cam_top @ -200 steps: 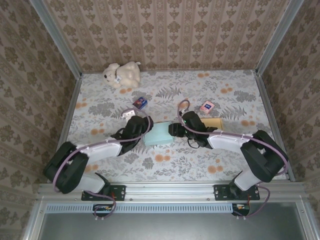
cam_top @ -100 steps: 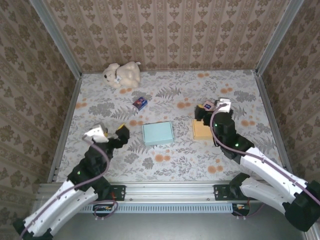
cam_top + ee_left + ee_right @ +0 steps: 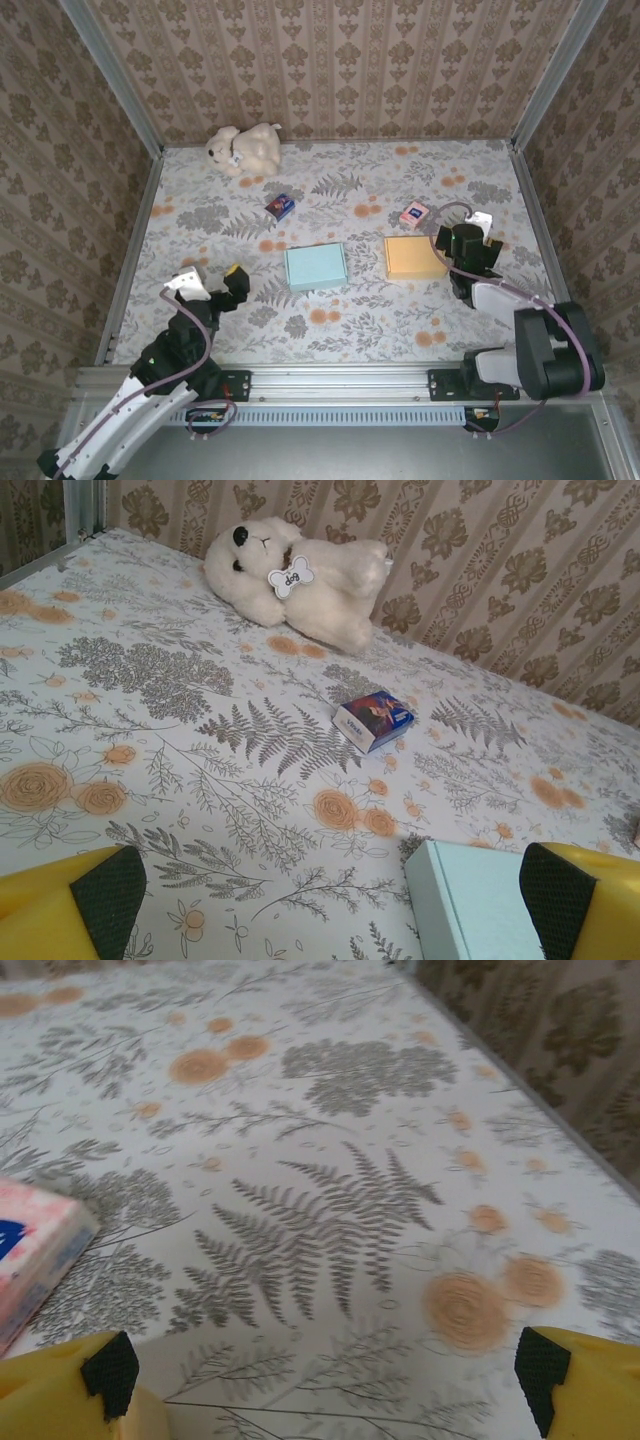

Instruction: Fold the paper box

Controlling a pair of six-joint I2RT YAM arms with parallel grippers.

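- As I look down from overhead, my left gripper [image 3: 228, 283] sits at lower left of the frame with its yellow fingers [image 3: 105, 890] spread wide and nothing between them.
- My right gripper [image 3: 470, 243] sits at right of centre, its pads [image 3: 108, 1372] equally wide apart and empty, looking over bare patterned table [image 3: 480, 175] toward the far right corner.
- The paper box [image 3: 316, 267], as I take the pale teal one to be, lies flat in the middle of the frame. It is up and to the right of the left gripper, and well to the left of the right one.
- Its long axis runs roughly left to right, barely tilted.
- An orange box [image 3: 413, 257] lies between it and the right gripper, just beside that gripper.
- I judge the left arm nearer with a clear path. Its wrist view catches the teal corner at lower right, close to the right finger.
- From above the teal box looks closed, though I cannot tell whether every flap is tucked.
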